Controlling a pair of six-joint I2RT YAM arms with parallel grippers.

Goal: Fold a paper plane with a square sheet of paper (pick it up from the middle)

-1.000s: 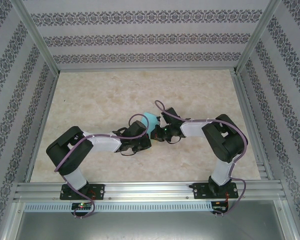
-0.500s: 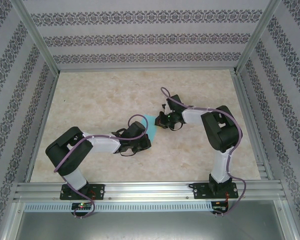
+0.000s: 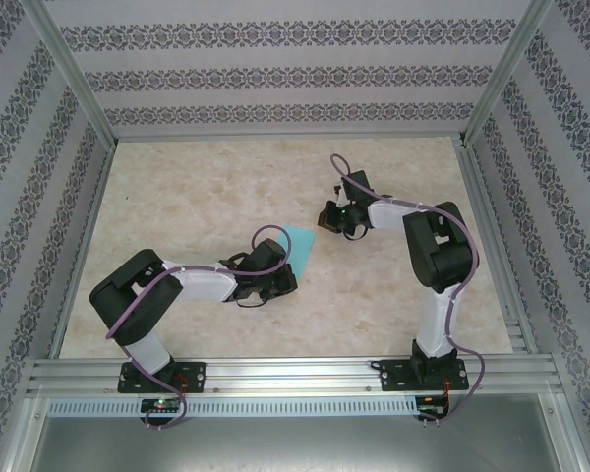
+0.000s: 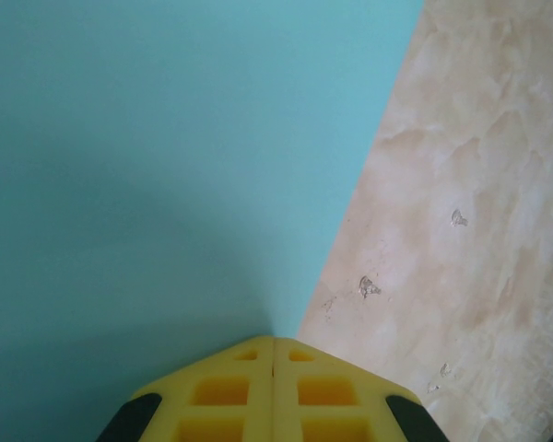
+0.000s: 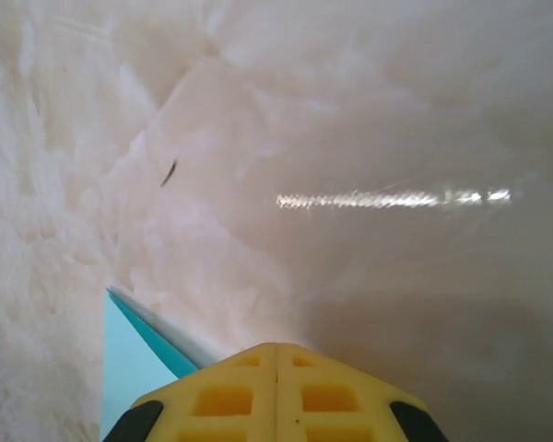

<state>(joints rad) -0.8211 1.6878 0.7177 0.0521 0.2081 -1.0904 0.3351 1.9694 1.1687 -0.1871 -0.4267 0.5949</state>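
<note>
Centre of the top view, a little right: the turquoise sheet (image 3: 301,244) lies on the marbled table (image 3: 187,187), between my two grippers. Its outline reads as a slanted four-sided patch, not a clean square. Colour plain, no print.

Left wrist view: the sheet (image 4: 147,166) covers the left and middle of the frame, smooth. One straight edge runs diagonally down to my left gripper (image 4: 275,345). Left jaws closed, yellow pads together at that edge. Pinching or only pressing, I cannot tell.

Right wrist view: a pointed corner of the sheet (image 5: 129,368) sits at lower left, with a second layer showing along its edge. My right gripper (image 5: 276,350) is closed on nothing, near that corner.
</note>
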